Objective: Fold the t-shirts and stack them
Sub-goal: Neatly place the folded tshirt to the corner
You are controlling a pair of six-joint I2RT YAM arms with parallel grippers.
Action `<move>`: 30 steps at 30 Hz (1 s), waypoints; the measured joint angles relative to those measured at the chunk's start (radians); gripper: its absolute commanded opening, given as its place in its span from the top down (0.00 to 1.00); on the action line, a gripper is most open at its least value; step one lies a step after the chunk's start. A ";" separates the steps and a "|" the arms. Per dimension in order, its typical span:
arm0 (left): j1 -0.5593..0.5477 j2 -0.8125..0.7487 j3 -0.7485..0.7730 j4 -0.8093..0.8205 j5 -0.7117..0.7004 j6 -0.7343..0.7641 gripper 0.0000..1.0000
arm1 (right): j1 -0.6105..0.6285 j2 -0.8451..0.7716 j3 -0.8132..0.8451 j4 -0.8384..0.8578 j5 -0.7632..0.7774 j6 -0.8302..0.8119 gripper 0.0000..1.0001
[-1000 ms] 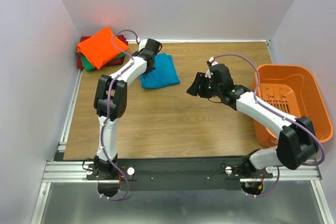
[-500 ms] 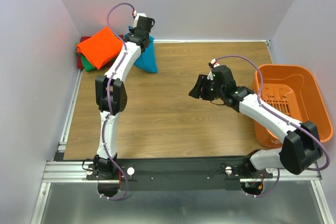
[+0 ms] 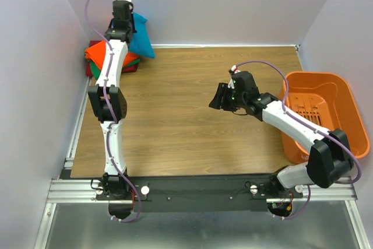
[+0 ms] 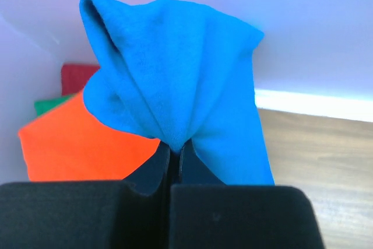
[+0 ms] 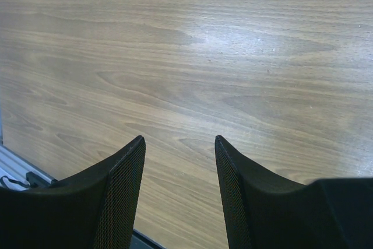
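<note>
Your left gripper [image 4: 173, 154] has its jaws pinched on a fold of the limp, light teal t-shirt [image 4: 175, 74], bunched just ahead; your right gripper [image 5: 179, 143] stands open, empty.

You have four t-shirts: one teal-blue t-shirt [image 4: 175, 74], one orange t-shirt [image 4: 87, 144], one green t-shirt [image 4: 49, 104] and one dark red t-shirt [image 4: 78, 77]. You also have one slotted basket [image 3: 317, 76] and two grippers, the left gripper [image 4: 173, 154] and the right gripper [image 5: 179, 144].

No legible text or labels anywhere.
</note>
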 measured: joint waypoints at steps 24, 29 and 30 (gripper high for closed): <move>0.341 -0.048 -0.242 0.121 0.302 -0.275 0.57 | 0.000 0.084 0.038 -0.025 0.000 -0.013 0.42; 0.366 -0.054 -0.253 0.129 0.314 -0.304 0.25 | 0.000 0.084 0.038 -0.025 0.000 -0.013 0.40; 0.366 -0.060 -0.261 0.131 0.316 -0.305 0.20 | 0.000 0.083 0.038 -0.025 0.000 -0.013 0.39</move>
